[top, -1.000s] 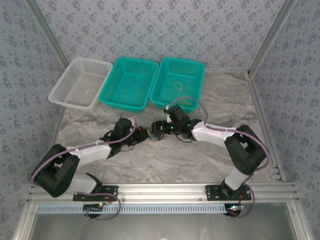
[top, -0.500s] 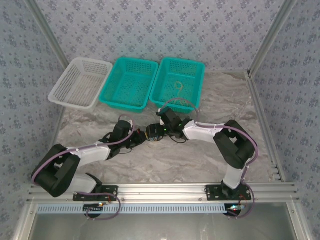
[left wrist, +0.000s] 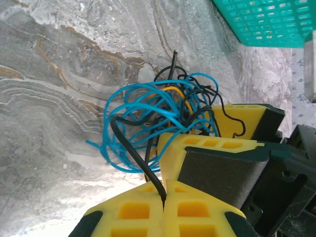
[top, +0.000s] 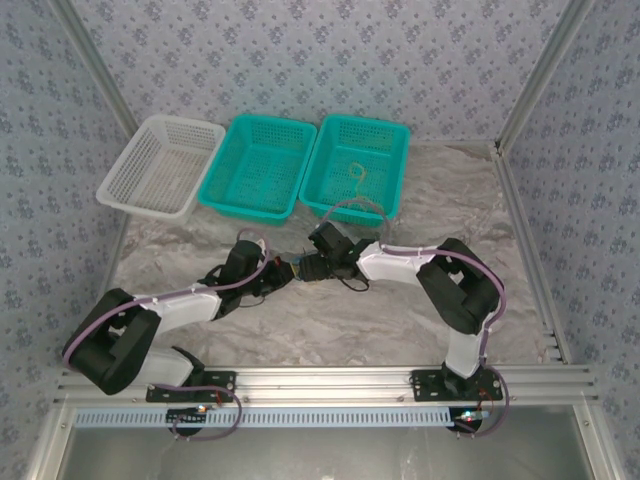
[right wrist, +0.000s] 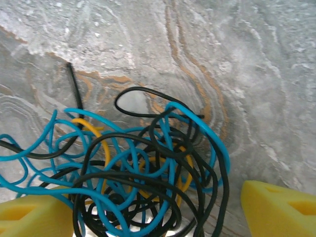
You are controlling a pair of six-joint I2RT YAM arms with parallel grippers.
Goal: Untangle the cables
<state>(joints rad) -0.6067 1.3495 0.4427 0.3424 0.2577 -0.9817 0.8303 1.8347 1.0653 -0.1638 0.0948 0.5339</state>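
A small clump of thin black, blue and yellow cables (top: 297, 268) lies in the middle of the grey marbled table (top: 330, 330), right between the two arms.

The left arm's yellow fingers (left wrist: 138, 212) are squeezed shut on one black cable. It comes out of the clump and runs straight into the pinch. The right arm's yellow fingers (right wrist: 276, 207) stand wide apart, one on each side of the clump. They are not holding anything.

These cables look very light, thin and bendy. I think they will flop and slide, and the loops will catch on each other. If one is pulled too fast, the whole clump may come along, or a knot may get tighter.

A good place to take hold looks like a loop on the outside of the clump, such as the big blue one or the black one at the top. The crowded middle is a poor place, since the fingers could pinch many cables at once.
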